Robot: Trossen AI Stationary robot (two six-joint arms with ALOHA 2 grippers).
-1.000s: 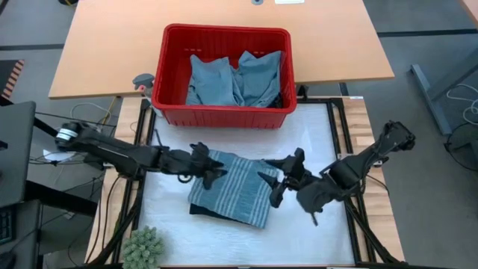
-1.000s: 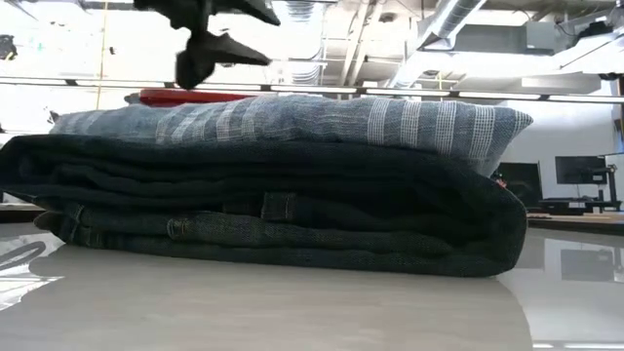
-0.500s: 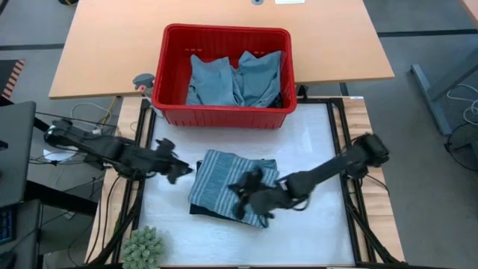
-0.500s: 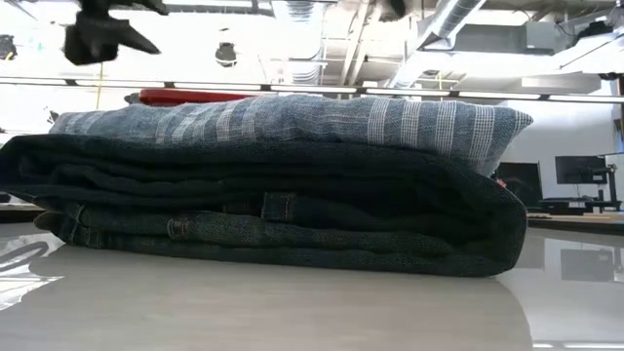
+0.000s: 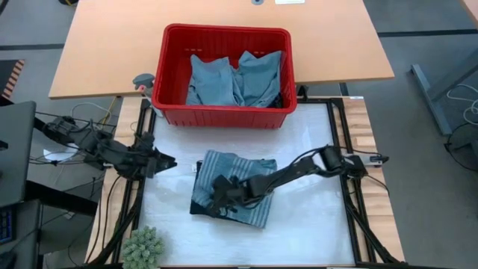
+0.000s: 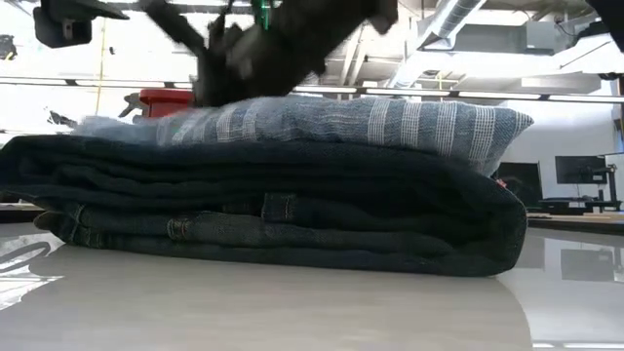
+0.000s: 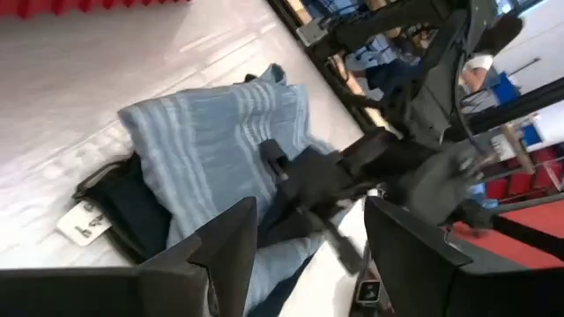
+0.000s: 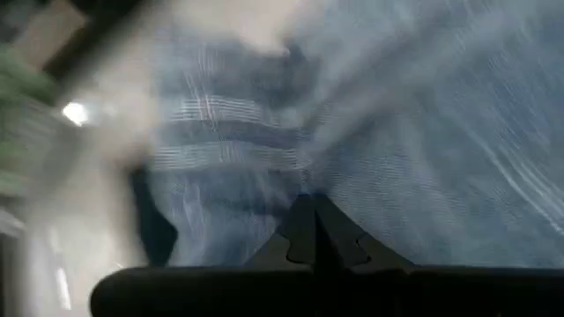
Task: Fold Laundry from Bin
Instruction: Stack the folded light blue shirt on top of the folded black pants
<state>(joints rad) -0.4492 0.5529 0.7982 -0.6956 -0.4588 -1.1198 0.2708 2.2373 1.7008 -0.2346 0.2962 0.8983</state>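
Note:
A grey-blue striped garment (image 5: 240, 173) lies folded on top of a folded dark garment (image 6: 292, 214) in the middle of the white mat. My right gripper (image 5: 214, 197) reaches across this pile from the table's right and is shut, its tips (image 8: 308, 211) low over the striped cloth near the pile's left end (image 6: 210, 83). My left gripper (image 5: 170, 161) hangs open at the mat's left edge, clear of the pile, with nothing between its fingers (image 7: 308, 255). The red bin (image 5: 224, 116) stands at the far edge with light blue laundry (image 5: 235, 78) in it. My right gripper lies with its shut fingers on the striped garment's top face (image 8: 264, 150), near the pile's left end. It comes slanting down from the table's right, along the pile. The garment stays flat on the dark one; the exact spot under the tips is blurred.
A green spiky plant-like thing (image 5: 142, 246) sits at the near left corner. Bare white mat (image 5: 314, 224) lies to the right of and in front of the pile. A wooden table (image 5: 104, 45) stands behind the bin. A white tag (image 7: 84, 222) sticks out of the dark garment.
My right gripper has dropped and swept toward the table's left, from beside the pile's right end across its top to its left end, and has shut. My left gripper has drawn back from the pile toward the table's left edge, still open. The pile stays in place.

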